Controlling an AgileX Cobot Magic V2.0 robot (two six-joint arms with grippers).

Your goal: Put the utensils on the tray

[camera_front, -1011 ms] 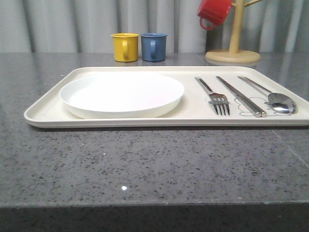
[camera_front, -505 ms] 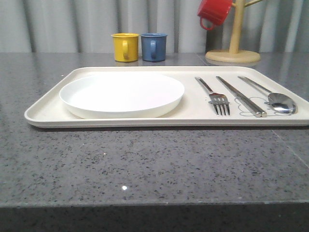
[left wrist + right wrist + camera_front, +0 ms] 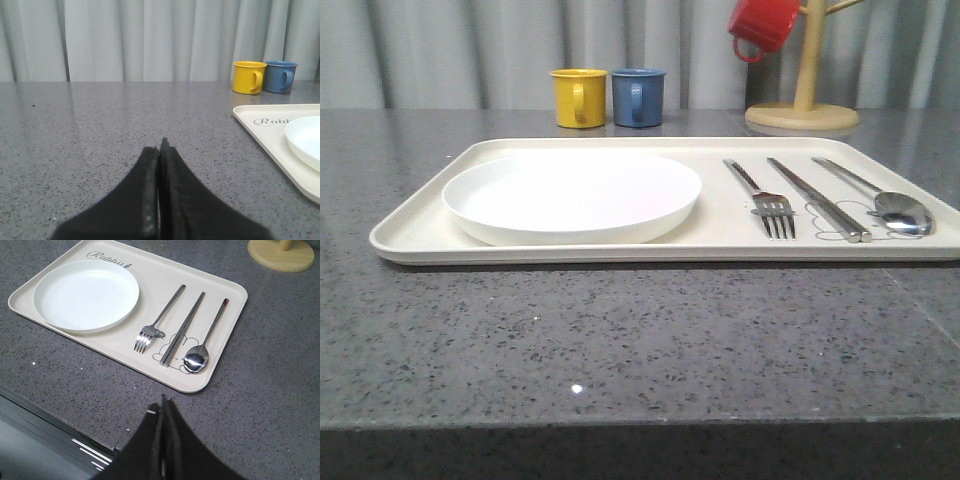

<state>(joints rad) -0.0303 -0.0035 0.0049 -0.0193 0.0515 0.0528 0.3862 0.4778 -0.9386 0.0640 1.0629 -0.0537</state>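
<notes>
The fork, the chopsticks and the spoon all lay on the tray, side by side and roughly parallel, their long axes running away from the right gripper, with the tines, the chopstick ends and the spoon bowl turned toward its fingertips. That gripper was clenched on nothing and hung ahead of the tray's near rim, well apart from the cutlery, while the left gripper, likewise pressed shut and empty, sat off beyond the tray's plate end; so the right arm was the nearer one to the utensils. As all three pieces already rested inside the rim, the placing looked finished, with no grasp left to make. The cutlery was slim, polished metal, likely slippery and lying flat; the tray was smooth, cream and low-rimmed, with a line-drawn rabbit partly under the chopsticks. A glossy round white plate filled its other end, on speckled grey stone.
</notes>
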